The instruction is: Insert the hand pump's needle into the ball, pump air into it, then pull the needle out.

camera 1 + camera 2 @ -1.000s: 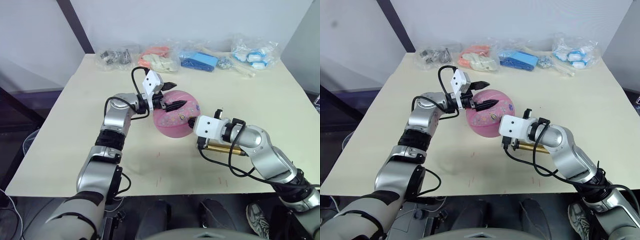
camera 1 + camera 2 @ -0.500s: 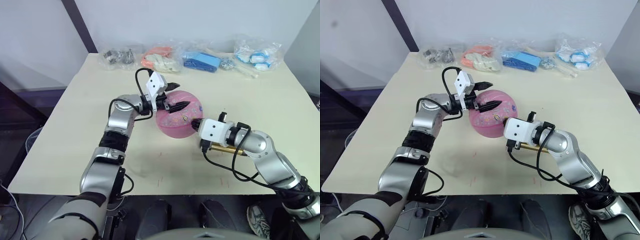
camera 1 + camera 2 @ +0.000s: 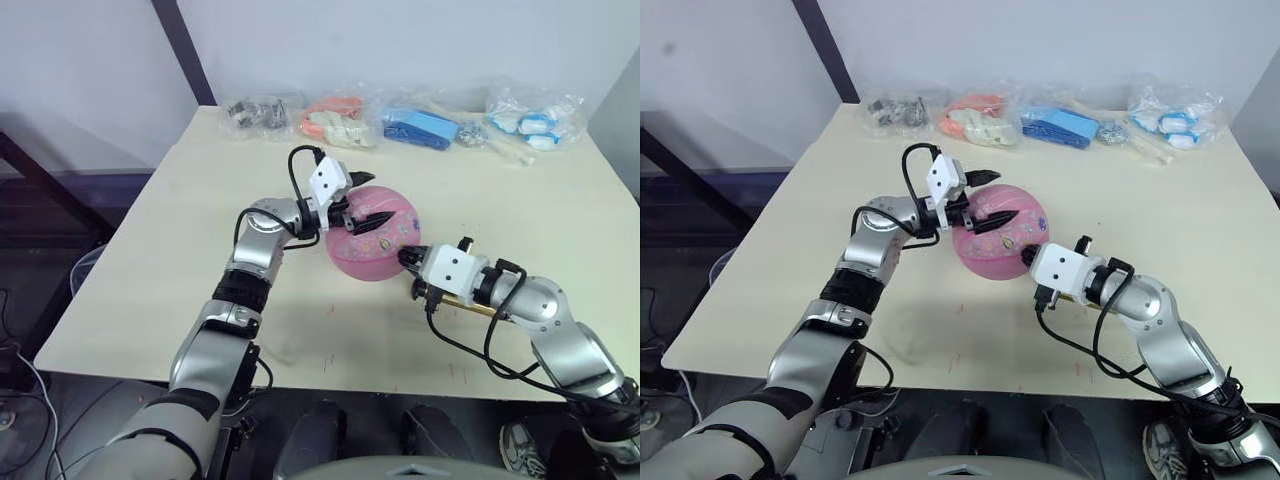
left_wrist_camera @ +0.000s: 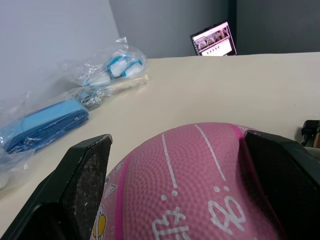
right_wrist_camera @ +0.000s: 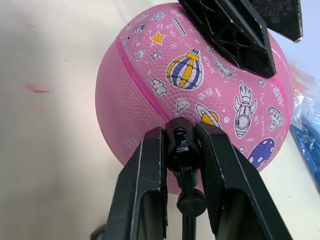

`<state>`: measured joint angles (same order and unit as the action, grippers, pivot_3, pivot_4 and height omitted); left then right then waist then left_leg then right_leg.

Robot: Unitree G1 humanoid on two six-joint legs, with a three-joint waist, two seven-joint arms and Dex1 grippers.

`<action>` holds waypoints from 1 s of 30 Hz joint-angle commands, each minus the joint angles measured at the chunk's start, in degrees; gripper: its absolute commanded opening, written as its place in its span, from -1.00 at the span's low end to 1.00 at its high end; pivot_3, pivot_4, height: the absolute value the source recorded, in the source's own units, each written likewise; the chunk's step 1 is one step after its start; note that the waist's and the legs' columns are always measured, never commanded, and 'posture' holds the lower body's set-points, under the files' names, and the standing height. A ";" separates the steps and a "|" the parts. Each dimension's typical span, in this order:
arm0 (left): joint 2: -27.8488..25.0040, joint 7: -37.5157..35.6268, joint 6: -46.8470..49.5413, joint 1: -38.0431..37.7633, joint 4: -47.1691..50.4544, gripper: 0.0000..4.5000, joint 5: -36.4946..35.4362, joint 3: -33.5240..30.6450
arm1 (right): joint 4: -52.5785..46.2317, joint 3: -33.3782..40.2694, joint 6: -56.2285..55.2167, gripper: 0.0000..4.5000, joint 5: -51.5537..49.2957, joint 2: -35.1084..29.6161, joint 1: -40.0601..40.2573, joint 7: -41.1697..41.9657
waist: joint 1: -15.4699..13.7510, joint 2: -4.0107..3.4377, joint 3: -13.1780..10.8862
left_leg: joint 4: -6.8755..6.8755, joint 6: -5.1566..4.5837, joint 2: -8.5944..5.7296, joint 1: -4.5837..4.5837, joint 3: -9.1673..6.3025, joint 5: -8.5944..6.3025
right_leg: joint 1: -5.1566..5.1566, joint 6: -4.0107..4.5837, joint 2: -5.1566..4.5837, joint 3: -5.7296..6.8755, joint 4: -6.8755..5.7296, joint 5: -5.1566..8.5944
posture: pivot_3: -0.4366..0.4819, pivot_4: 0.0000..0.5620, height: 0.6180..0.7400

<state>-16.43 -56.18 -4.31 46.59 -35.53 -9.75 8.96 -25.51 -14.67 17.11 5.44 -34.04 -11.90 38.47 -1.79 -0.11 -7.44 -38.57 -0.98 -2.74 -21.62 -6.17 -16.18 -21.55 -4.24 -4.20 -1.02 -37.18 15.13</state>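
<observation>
— What carries everything in front of me?
— A pale table point(image 3: 180, 220). The ball point(image 3: 376, 237) sits mid-table, my hand pump point(image 3: 468, 303) lying just beside it.
— And at the far edge?
— A row of plastic bags point(image 3: 420, 118), their contents grey, orange, blue and white.

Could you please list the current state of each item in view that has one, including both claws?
Pink rubber ball with cartoon prints: round, resting on the table, steadied by the left claw.
Left claw: open, fingers straddling the ball's top.
Right claw: shut on the black needle fitting.
Black needle fitting: tip against the ball.
Gold-bronze hand pump: lying flat.
</observation>
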 commanded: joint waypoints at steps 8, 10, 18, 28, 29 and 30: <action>-1.86 2.12 3.47 -5.29 -15.51 1.00 6.67 3.18 | -7.19 8.75 2.13 -0.84 -3.66 -2.19 3.87 -1.02 | -0.54 -0.30 0.36 | 0.00 -0.02 -0.28 -0.01 -0.46 0.00 | 0.26 -0.18 -0.07 -0.03 0.18 0.12 | -0.05 -0.47 1.00; -1.65 2.32 3.50 -4.81 -16.05 1.00 6.69 3.28 | -7.64 9.28 2.36 -0.84 -4.07 -2.40 4.42 -1.27 | -0.55 -0.37 0.41 | 0.00 -0.02 -0.36 0.00 -0.57 0.00 | 0.34 -0.21 -0.08 -0.03 0.24 0.14 | -0.05 -0.47 1.00; -0.91 2.40 3.32 -3.70 -17.59 1.00 6.75 3.75 | -9.54 11.15 1.04 -0.84 -4.95 -3.66 7.02 -1.76 | -0.64 -0.40 0.44 | 0.01 -0.04 -0.91 -0.01 -0.93 0.02 | 0.51 -0.53 -0.52 0.06 0.24 0.35 | -0.05 -0.47 1.00; -1.17 2.32 3.14 -3.67 -17.68 1.00 6.50 4.25 | -9.68 12.95 -0.59 -0.84 -6.78 -4.52 8.24 -1.49 | -0.64 -0.39 0.44 | 0.00 -0.14 -1.14 0.00 -1.29 0.05 | 0.74 -0.74 -0.77 0.14 0.28 0.48 | -0.05 -0.47 1.00; -1.15 2.48 3.19 -3.65 -17.71 1.00 6.43 4.20 | -9.53 13.01 -0.58 -0.84 -6.81 -4.92 8.18 -1.31 | -0.64 -0.39 0.44 | 0.00 -0.14 -1.15 0.00 -1.30 0.05 | 0.74 -0.74 -0.77 0.14 0.28 0.48 | -0.05 -0.47 1.00; -1.16 2.58 3.17 -3.63 -17.74 1.00 6.43 4.20 | -9.42 13.05 -0.66 -0.84 -6.89 -5.19 8.13 -1.23 | -0.64 -0.39 0.44 | 0.00 -0.14 -1.15 0.00 -1.30 0.05 | 0.74 -0.75 -0.77 0.14 0.29 0.48 | -0.05 -0.47 1.00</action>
<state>-13.68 -56.20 -4.99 49.11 -39.88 -9.76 11.38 -30.51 -9.34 18.50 -0.71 -36.90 -4.44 36.95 -2.44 -0.50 -6.99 -38.57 -1.11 -3.89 -21.62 -7.47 -16.13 -20.80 -4.99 -4.97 -0.87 -36.88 15.62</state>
